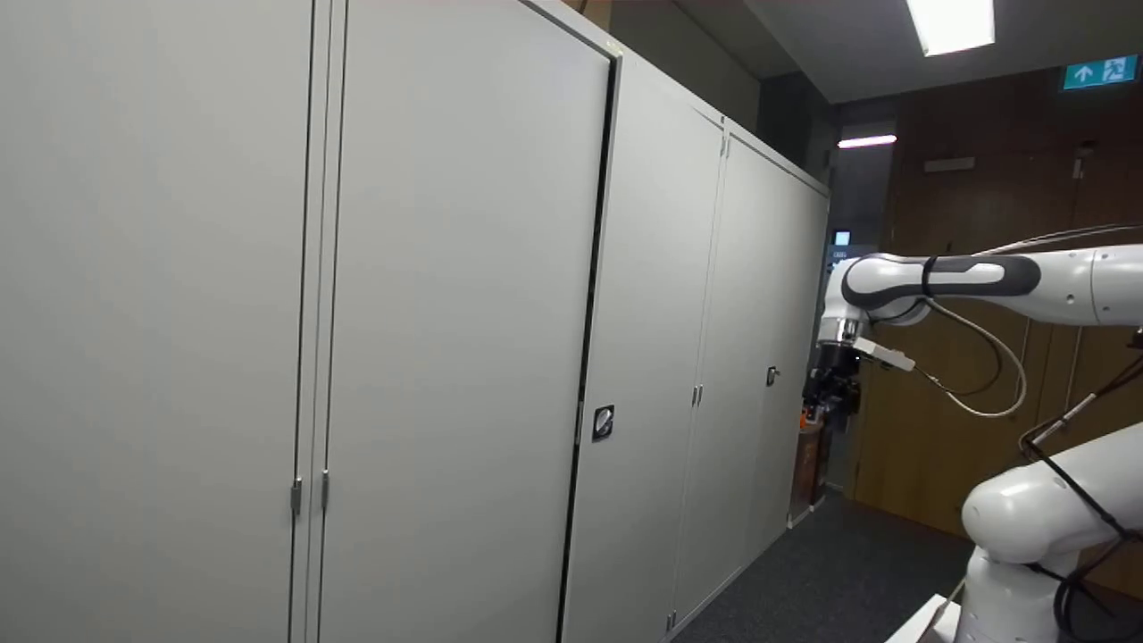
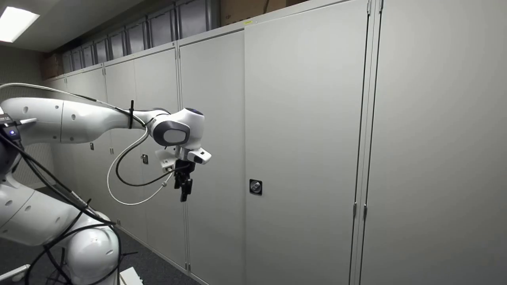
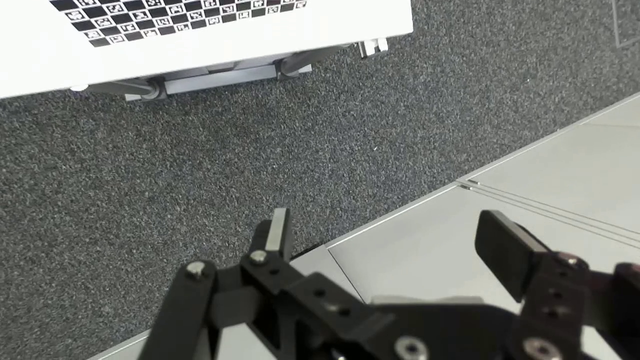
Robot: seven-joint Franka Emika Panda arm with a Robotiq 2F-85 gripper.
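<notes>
Ceiling light (image 1: pixel 952 25) blown out, wooden doors (image 1: pixel 982 204) dim; patterned board (image 3: pixel 200 47) overexposed in wrist view

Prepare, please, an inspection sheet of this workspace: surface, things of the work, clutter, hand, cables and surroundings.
Surface: white table bearing a black-and-white checkered pattern, both cut off by the wrist view's edge; dark carpet on the floor.
Job's things: grey cabinet doors, nearest to the hand; one bears a round lock.
Clutter: brown box above the cabinet doors.
Hand: open, holding nothing.
Cables: white cable and black cable hang in loops by the arm.
Surroundings: brown wooden doors, exit sign, lit ceiling lamp.
</notes>
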